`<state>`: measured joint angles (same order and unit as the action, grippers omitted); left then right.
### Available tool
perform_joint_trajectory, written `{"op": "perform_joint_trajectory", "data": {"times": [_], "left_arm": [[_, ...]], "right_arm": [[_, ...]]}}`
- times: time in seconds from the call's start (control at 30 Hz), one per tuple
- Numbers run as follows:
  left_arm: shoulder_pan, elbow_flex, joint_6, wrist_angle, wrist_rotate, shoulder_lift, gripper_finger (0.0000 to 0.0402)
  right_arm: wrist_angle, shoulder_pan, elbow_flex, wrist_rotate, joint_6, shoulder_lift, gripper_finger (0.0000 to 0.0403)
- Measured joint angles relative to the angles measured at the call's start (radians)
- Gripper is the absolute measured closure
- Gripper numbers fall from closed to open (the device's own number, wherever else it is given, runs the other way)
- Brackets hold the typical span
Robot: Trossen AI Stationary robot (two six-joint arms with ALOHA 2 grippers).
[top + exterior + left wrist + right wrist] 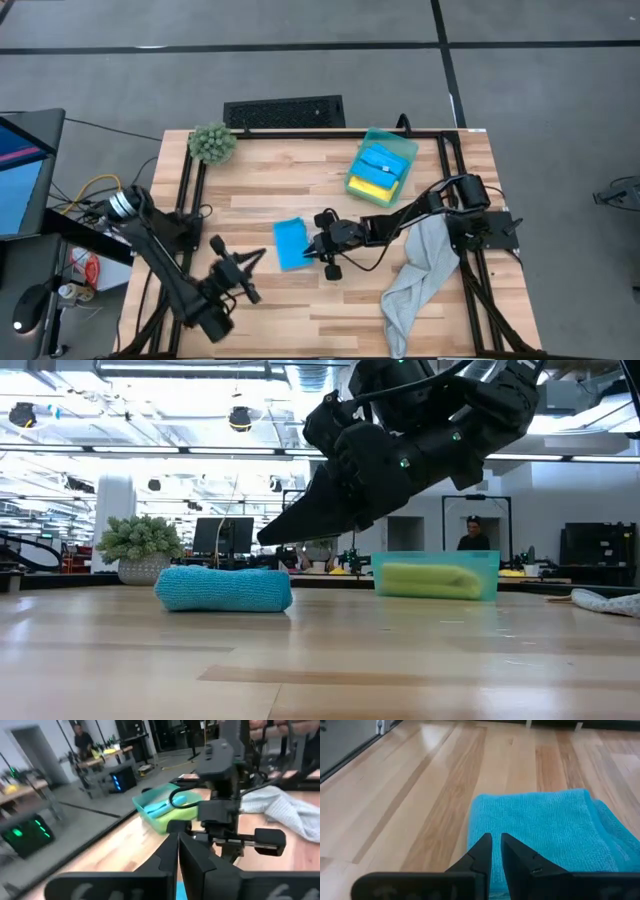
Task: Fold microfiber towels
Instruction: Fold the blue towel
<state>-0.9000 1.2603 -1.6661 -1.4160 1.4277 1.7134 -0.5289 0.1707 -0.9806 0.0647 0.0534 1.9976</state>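
Note:
A folded bright blue towel (pixel 290 243) lies flat on the wooden table near its middle; it also shows in the low view (pixel 225 588) and the right wrist view (pixel 545 835). My right gripper (pixel 306 250) is nearly shut and hovers just above the towel's right side without touching it (pixel 264 541). My left gripper (pixel 255 260) is shut, left of the towel near the front. A second blue towel (pixel 378 160) and a yellow towel (pixel 368 185) lie in the green bin (pixel 405 150). The pale grey towel (pixel 420 270) lies crumpled at the right.
A fuzzy green plant (pixel 212 143) stands at the far left corner. The green bin (pixel 435 575) stands at the far right. The grey towel's lower end (pixel 400 310) reaches toward the near edge. Bare wood lies in front of the blue towel.

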Motion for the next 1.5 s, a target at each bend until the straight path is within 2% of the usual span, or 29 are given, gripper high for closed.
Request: {"op": "perform_joint_trajectory", "data": {"times": [0.13, 0.23, 0.3, 0.4, 0.47, 0.5, 0.57, 0.7, 0.8, 0.87, 1.03, 1.2, 1.33, 1.5], "left_arm": [[0.002, -0.170, -0.007, 0.225, -0.021, -0.121, 0.0400], [0.008, -0.256, 0.102, 0.403, -0.137, -0.203, 0.0401], [0.033, -0.295, 0.179, 0.532, -0.305, -0.260, 0.0401], [0.091, -0.332, 0.325, 0.684, -0.668, -0.319, 0.0401], [0.127, -0.351, 0.365, 0.733, -0.825, -0.327, 0.0401], [0.143, -0.354, 0.360, 0.747, -0.843, -0.326, 0.0401], [0.158, -0.360, 0.415, 0.807, -0.785, -0.327, 0.0401], [0.175, -0.369, 0.782, 0.946, -0.574, -0.323, 0.0401], [0.214, -0.398, 0.907, 0.988, -0.481, -0.324, 0.0401], [0.248, -0.465, 0.970, 1.097, -0.501, -0.322, 0.0401], [0.303, -0.710, 1.184, 1.597, -0.639, -0.321, 0.0401], [0.344, -0.897, 1.308, 1.965, -0.667, -0.321, 0.0401], [0.402, -0.960, 1.310, 2.043, -0.729, -0.321, 0.0401], [0.459, -0.965, 1.328, 2.045, -0.831, -0.321, 0.0401]], "right_arm": [[0.000, 0.000, 0.000, 0.000, -0.017, 0.000, 0.0337], [0.008, 0.000, 0.000, 0.000, -0.027, 0.000, 0.0337], [0.015, 0.000, 0.000, 0.000, -0.028, 0.000, 0.0337], [0.032, 0.000, 0.000, 0.000, -0.049, 0.000, 0.0337], [0.038, 0.000, 0.000, 0.001, -0.054, 0.000, 0.0337], [0.041, 0.000, 0.000, 0.003, -0.054, 0.000, 0.0337], [0.041, 0.000, 0.000, 0.014, -0.055, 0.000, 0.0337], [0.039, 0.001, 0.000, 0.016, -0.056, 0.000, 0.0337], [0.042, 0.004, 0.000, 0.016, -0.062, 0.000, 0.0337], [0.042, 0.007, 0.000, 0.017, -0.061, 0.000, 0.0337], [0.042, 0.006, 0.000, 0.019, -0.056, 0.000, 0.0337], [0.041, 0.006, 0.000, 0.019, -0.044, 0.000, 0.0337], [0.028, 0.006, 0.000, 0.019, -0.018, 0.000, 0.0337], [0.009, 0.006, 0.000, 0.018, 0.025, 0.000, 0.0337]]}}
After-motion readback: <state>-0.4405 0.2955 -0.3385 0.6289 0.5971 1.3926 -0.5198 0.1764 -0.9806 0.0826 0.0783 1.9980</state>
